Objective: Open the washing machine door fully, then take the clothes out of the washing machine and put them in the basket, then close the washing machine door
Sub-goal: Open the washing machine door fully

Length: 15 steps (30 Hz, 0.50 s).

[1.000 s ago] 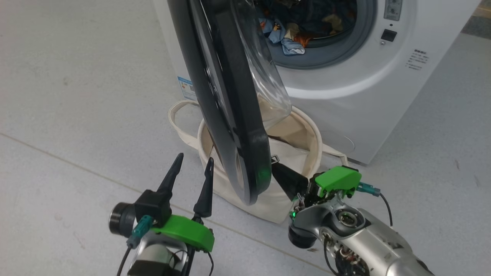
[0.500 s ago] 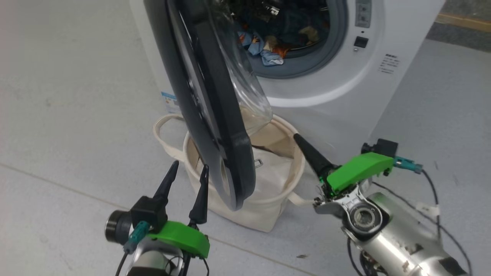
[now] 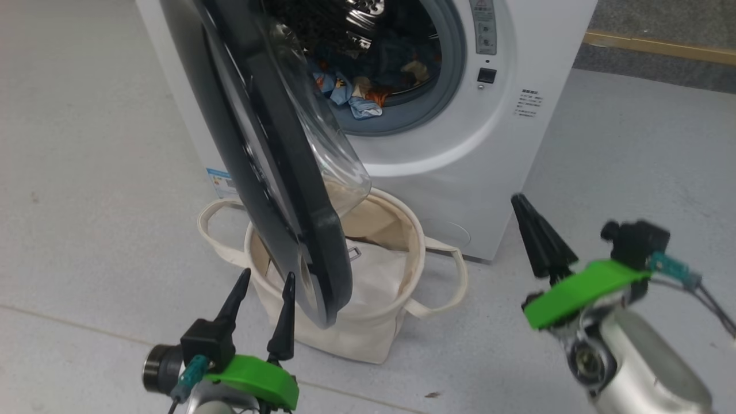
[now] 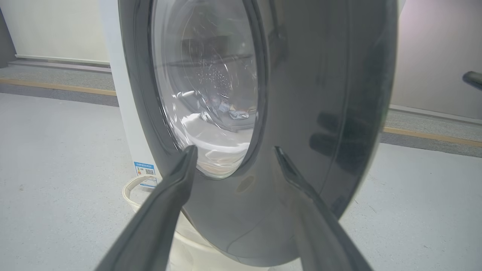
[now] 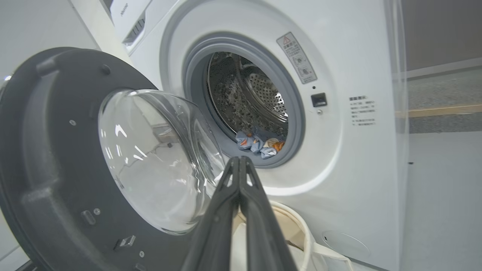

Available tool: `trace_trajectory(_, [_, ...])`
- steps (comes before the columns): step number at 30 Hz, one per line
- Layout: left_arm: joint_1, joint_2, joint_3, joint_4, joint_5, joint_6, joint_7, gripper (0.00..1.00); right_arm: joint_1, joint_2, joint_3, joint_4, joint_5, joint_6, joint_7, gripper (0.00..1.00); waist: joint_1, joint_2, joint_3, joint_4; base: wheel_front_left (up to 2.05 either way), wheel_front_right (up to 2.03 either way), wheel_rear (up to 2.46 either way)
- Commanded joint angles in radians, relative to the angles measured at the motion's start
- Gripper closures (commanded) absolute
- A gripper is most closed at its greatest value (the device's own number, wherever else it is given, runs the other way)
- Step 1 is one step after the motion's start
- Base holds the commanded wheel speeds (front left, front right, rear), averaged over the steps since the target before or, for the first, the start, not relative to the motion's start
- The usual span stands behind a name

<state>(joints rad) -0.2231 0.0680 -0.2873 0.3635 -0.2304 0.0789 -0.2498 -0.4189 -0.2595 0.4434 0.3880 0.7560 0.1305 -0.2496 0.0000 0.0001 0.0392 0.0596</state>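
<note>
The door [image 3: 241,144] stands half open over the basket [image 3: 418,259], clothes [image 3: 352,99] inside the washer [image 3: 506,144]; the left pincer [image 3: 268,273] gapes wide near the door's rim, the right pincer [image 3: 519,202] is pressed together, empty.

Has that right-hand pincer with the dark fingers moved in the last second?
Yes. The right pincer has swung rightward, from the rim of the cream canvas basket to clear of its right handle.

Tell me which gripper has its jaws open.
The left gripper: its jaws stand apart, facing the washing machine door, while the right gripper has them pressed together.
</note>
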Motion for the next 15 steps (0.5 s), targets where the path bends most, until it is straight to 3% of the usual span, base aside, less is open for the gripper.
trace_trajectory(1, [-0.023,0.015,0.039,-0.036,0.001,0.004,-0.012,0.00,0.030,0.026,-0.021,-0.048,-0.044,0.000,-0.012,1.00,0.0001,-0.0001,-0.003,-0.006,0.00,0.00,0.00])
trace_trajectory(4, [-0.015,0.015,0.044,-0.038,0.001,0.003,-0.012,0.00,0.113,0.066,-0.105,-0.101,-0.171,0.000,-0.012,1.00,0.0001,-0.0001,-0.011,-0.016,0.00,0.00,0.00])
trace_trajectory(5, [-0.012,0.015,0.045,-0.038,0.002,0.002,-0.012,0.00,0.137,0.076,-0.126,-0.115,-0.209,0.000,-0.012,0.92,0.0001,-0.0001,-0.012,-0.018,0.00,0.00,0.00])
trace_trajectory(6, [-0.010,0.015,0.045,-0.038,0.002,0.001,-0.012,0.00,0.159,0.085,-0.148,-0.126,-0.242,0.000,-0.012,0.37,0.0001,-0.0001,-0.014,-0.020,0.00,0.00,0.00])
trace_trajectory(7, [-0.008,0.015,0.044,-0.037,0.003,0.000,-0.012,0.00,0.179,0.093,-0.170,-0.135,-0.274,0.000,-0.012,0.04,0.0001,-0.0001,-0.016,-0.021,0.00,0.00,0.00])
trace_trajectory(8, [-0.006,0.015,0.044,-0.035,0.004,-0.002,-0.012,0.00,0.198,0.102,-0.194,-0.142,-0.301,0.000,-0.012,0.00,0.0001,-0.0001,-0.019,-0.022,0.00,0.00,0.00])
trace_trajectory(15, [0.010,0.016,0.047,-0.030,0.008,-0.007,-0.012,0.00,0.296,0.143,-0.274,-0.156,-0.441,0.000,-0.012,0.00,0.0001,-0.0001,-0.036,-0.023,0.00,0.00,0.00])
